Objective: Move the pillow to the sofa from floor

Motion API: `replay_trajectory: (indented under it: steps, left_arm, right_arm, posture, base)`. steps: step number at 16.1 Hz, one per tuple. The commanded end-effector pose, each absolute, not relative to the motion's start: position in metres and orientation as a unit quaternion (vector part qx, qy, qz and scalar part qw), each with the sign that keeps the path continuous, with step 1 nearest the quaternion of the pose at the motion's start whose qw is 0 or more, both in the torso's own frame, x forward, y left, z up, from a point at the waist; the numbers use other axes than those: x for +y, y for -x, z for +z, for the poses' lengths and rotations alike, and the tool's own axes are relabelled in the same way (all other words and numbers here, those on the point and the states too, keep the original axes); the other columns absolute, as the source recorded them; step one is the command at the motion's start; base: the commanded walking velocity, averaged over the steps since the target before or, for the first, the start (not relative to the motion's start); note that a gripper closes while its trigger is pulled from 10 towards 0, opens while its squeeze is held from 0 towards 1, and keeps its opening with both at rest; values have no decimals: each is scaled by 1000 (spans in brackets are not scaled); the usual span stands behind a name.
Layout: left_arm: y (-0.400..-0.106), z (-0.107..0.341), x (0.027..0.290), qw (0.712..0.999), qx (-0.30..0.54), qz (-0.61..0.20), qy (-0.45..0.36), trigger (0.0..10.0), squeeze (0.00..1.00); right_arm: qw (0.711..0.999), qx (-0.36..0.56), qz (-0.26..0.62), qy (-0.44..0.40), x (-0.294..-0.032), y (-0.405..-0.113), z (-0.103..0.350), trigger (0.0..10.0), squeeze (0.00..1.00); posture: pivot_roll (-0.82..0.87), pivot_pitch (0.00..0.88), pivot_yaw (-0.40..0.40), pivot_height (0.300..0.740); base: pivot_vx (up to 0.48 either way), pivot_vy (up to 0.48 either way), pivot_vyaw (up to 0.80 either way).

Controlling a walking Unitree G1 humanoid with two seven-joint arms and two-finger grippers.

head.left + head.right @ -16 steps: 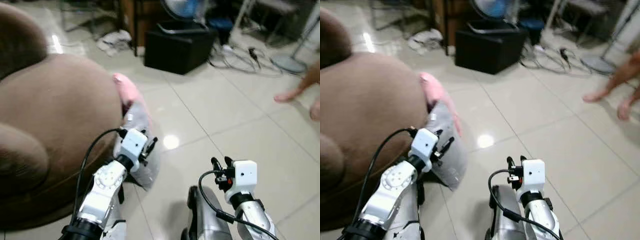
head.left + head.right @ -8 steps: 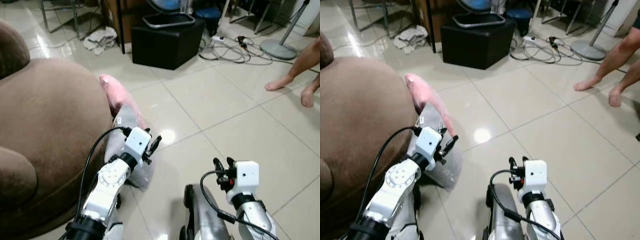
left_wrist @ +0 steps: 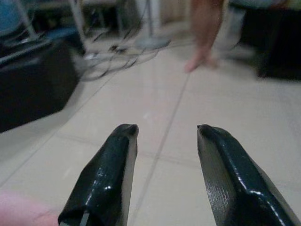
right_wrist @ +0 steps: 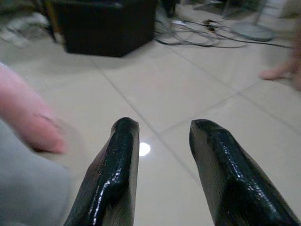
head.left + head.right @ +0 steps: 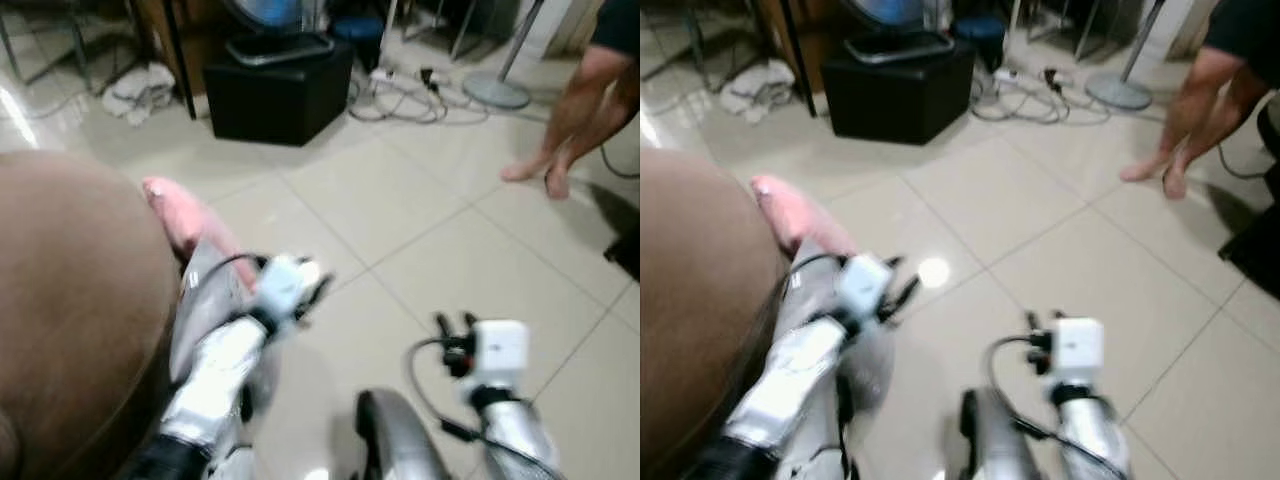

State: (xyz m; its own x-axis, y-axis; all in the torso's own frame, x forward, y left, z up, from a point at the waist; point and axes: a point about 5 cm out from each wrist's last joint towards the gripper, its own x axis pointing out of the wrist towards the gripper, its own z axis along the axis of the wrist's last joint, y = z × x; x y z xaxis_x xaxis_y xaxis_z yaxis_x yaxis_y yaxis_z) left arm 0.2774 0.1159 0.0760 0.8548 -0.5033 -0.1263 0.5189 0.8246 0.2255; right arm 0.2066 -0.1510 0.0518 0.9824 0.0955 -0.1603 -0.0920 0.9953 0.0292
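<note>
**Left eye view: pillow on the floor against the sofa, left arm nearer**

Left eye view, starting at the left edge: the brown sofa (image 5: 70,310) takes up that side, and I see the pillow (image 5: 190,250) on the tiled floor (image 5: 400,200), leaning against the sofa's front. It has a pink end farther from me and a grey part nearer, so I judge its long axis runs away from me along the sofa's edge.

My left gripper (image 5: 318,287) hovers just beside the pillow's grey part, toward the open floor. Through the left wrist camera its fingers (image 3: 106,176) stand apart with nothing between them, pointing across the tiles; a sliver of pink shows at the frame's corner.

My right gripper (image 5: 450,325) is farther right, well apart from the pillow. Its fingers (image 4: 113,179) are spread too and hold nothing, with the pillow off to one side.

At the far right a person's bare legs (image 5: 570,120) stand on the tiles.

The left arm is nearer; I would need to swing its fingers toward the sofa.
</note>
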Motion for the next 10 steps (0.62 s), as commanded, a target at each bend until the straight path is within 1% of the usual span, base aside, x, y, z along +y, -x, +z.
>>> replay_trajectory:
  steps: [1, 2, 3, 5, 6, 7, 8, 9, 10]
  left_arm:
    - [-279, 78, 107, 954, 26, -272, -122, 10000, 0]
    - [-279, 76, 112, 957, 31, -259, -131, 10000, 0]
    - [-280, 75, 116, 958, 36, -247, -139, 10000, 0]
    - [-280, 73, 120, 959, 41, -236, -149, 10000, 0]
    - [-281, 63, 129, 961, 71, -209, -165, 10000, 0]
    - [-283, 54, 139, 968, 103, -166, -156, 10000, 0]
    - [-286, 37, 149, 970, 160, -115, -144, 10000, 0]
    - [-287, 24, 154, 963, 199, -97, -154, 10000, 0]
    - [-291, 16, 156, 956, 219, -92, -175, 10000, 0]
  right_arm:
    - [996, 86, 37, 2, -161, -204, 51, 10000, 0]
    - [994, 87, 58, 19, -158, -204, 51, 10000, 0]
    - [992, 92, 83, 39, -154, -204, 50, 10000, 0]
    - [990, 97, 99, 41, -150, -204, 49, 10000, 0]
    - [987, 102, 117, 50, -145, -203, 47, 10000, 0]
    - [984, 107, 128, 57, -142, -203, 44, 10000, 0]
    - [984, 112, 127, 52, -142, -203, 43, 10000, 0]
    - [984, 117, 126, 44, -142, -204, 42, 10000, 0]
    - [982, 117, 135, 55, -141, -205, 42, 10000, 0]
  posture:
    - [3, 95, -73, 545]
    - [6, 96, -72, 545]
    - [8, 97, -70, 545]
    - [8, 97, -70, 545]
    - [11, 100, -71, 545]
    - [11, 100, -71, 545]
    - [6, 107, -82, 545]
    - [2, 114, -89, 545]
    - [-7, 126, -97, 545]
  base:
    - [240, 0, 0]
    - [0, 0, 0]
    - [0, 0, 800]
    - [0, 0, 800]
    - [0, 0, 800]
    - [0, 0, 594]
    - [0, 0, 0]
    - [0, 0, 0]
    - [0, 0, 0]
